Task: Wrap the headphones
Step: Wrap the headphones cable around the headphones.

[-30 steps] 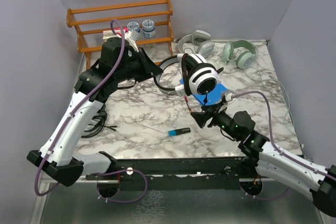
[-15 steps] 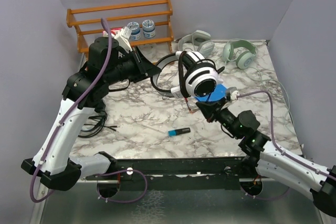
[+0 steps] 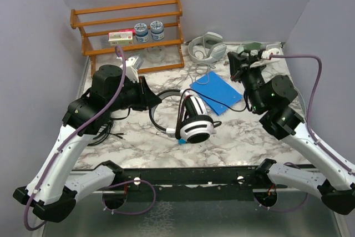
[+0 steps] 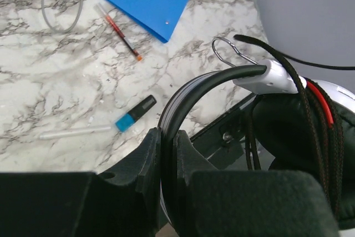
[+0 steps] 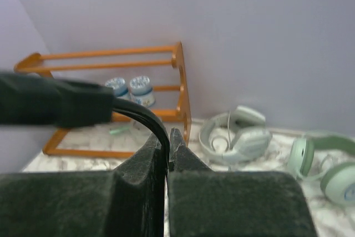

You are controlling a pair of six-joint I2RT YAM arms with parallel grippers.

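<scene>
Top external view: marble worktop (image 3: 138, 137) with two arms. Left hand (image 3: 151, 99), near centre left, is pinched on the black headband (image 4: 194, 90) of the white-and-black headphones (image 3: 195, 127). Their ear cups lie at the near middle, by the near edge; whether they rest on the worktop cannot be told. Right hand (image 3: 239, 62), raised at far right, has its fingers pressed together on a thin black cord (image 5: 150, 116). Blue folder (image 3: 217, 91) lies flat at centre right, beyond the ear cups. Pale grey headphones (image 3: 206, 46) sit at far centre, pale green headphones (image 5: 324, 167) at far right. Wooden rack (image 3: 127, 10) at far left holds two jars (image 3: 150, 29). Blue-and-black marker (image 4: 135, 114), red pen (image 4: 119, 30) and white pen (image 4: 72, 133) lie loose near the middle.
</scene>
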